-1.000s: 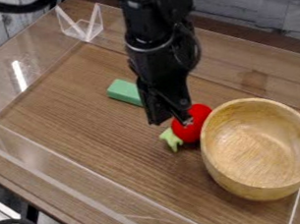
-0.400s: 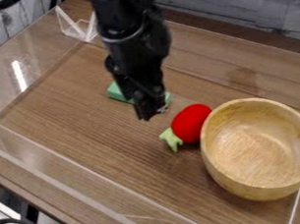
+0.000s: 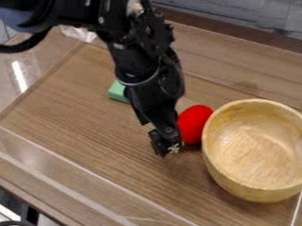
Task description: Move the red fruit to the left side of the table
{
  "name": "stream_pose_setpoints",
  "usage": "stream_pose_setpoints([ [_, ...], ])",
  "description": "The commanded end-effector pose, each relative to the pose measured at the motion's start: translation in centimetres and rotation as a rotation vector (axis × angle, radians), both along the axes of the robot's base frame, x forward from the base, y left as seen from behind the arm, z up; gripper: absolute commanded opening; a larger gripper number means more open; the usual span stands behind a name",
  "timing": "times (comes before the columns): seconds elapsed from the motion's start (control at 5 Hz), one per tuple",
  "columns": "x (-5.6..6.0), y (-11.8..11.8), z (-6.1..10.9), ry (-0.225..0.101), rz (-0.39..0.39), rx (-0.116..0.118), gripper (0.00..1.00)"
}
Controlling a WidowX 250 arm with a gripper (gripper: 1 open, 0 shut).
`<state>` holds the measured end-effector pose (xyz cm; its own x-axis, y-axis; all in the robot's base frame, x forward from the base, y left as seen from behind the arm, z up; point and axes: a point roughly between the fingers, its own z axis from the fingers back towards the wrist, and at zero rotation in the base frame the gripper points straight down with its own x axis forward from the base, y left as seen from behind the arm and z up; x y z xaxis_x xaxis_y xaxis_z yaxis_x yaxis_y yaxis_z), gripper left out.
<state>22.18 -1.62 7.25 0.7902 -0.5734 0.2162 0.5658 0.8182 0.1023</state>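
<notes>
Black gripper (image 3: 166, 144) jaws apart beside small red fruit (image 3: 194, 123); centre over it before you close.

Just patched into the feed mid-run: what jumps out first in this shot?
The black arm dominates the middle, its gripper pointing down with jaws apart just left of the red fruit. The fruit sits against the big wooden bowl at lower right. A green block peeks out behind the arm.

Claw (image 3: 168, 143) low beside red fruit (image 3: 195, 122), wooden bowl (image 3: 261, 148) adjacent.
</notes>
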Motion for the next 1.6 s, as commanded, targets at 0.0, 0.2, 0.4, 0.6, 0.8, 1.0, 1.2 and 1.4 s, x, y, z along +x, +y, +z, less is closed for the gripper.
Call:
stream_pose_setpoints([
  [0.0, 0.0, 0.7, -0.7, -0.014, -0.025, -0.004, 1.00],
  [0.2, -0.5, 1.5, -1.8, -0.007, -0.038, -0.005, 1.00],
  [0.4, -1.0, 2.0, -2.1, -0.003, -0.007, -0.007, 1.00],
  [0.6, -1.5, 2.5, -2.3, 0.000, 0.026, -0.011, 1.00],
  [0.8, -0.5, 3.3, -1.4, 0.001, 0.019, -0.014, 1.00],
  [1.0, 0.8, 3.8, -0.6, -0.001, 0.004, -0.018, 1.00],
  [1.2, 1.3, 2.9, -1.4, 0.001, -0.024, -0.019, 1.00],
  [1.4, 1.6, 2.4, -2.3, 0.005, -0.047, -0.021, 1.00],
])
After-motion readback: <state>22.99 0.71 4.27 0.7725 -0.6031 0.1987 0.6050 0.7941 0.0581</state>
